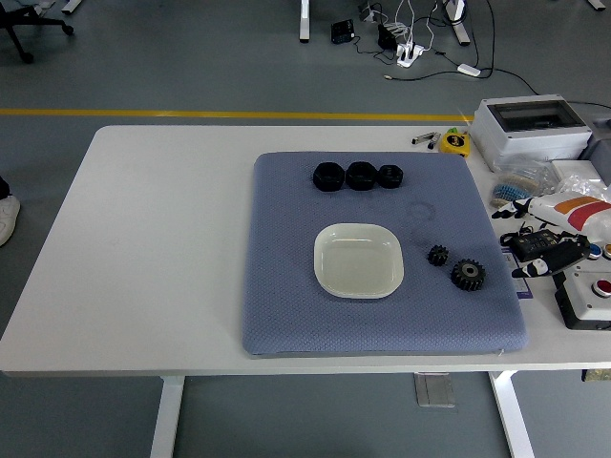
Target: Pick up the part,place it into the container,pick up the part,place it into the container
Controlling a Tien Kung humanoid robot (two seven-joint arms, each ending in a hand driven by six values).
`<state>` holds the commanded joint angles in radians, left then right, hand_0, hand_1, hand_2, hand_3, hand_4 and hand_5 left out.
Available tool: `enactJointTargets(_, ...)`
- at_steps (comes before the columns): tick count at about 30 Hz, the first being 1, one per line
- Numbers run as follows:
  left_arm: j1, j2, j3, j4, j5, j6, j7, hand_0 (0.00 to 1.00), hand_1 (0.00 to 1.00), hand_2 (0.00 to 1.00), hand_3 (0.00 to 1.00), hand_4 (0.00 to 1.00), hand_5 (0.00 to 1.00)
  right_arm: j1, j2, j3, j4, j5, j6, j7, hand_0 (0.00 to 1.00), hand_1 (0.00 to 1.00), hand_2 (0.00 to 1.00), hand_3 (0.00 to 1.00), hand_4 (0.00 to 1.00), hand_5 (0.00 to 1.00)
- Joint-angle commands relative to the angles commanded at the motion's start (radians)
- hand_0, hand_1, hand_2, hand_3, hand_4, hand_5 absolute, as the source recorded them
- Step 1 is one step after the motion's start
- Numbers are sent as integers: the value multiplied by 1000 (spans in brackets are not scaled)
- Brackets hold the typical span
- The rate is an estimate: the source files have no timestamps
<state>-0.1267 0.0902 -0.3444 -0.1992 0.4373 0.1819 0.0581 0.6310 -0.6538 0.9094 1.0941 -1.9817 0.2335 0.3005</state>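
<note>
Two black gears lie on the blue mat [286, 315]: a small gear [438, 255] and, just right of it, a larger gear [468, 275]. The white square dish [358, 260] sits empty at the mat's middle, left of the gears. Three more black parts [360, 176] stand in a row at the mat's far side. My right hand [516, 243], white with black fingertips [497, 215], reaches in from the right edge with fingers spread and nothing in it. It hovers over the mat's right border, a short way right of the larger gear. The left arm is out of view.
Clutter lines the table's right side: a grey box [530, 129], a yellow tape measure [455, 141], a bag of blue bits [513, 191], a black adapter [539, 241] under my hand and a button box [587, 291].
</note>
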Motion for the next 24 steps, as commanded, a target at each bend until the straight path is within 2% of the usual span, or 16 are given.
enactJointTargets(4,0,1,-1,-1,4,-1,2,775,803,813,727,767,704,34,33,-38,-43,-1,-2,-4,716,744,783,820,998,405)
enactJointTargets(14,0,2,-6,-2,14,-1,4,773,803,812,727,766,702,74,89,-121,-95,0,8,-9,698,731,778,817,998,402)
enactJointTargets(24,1,4,-11,-2,22,-1,7,770,803,811,731,766,701,87,122,-155,-136,3,-12,-12,660,713,760,802,998,404)
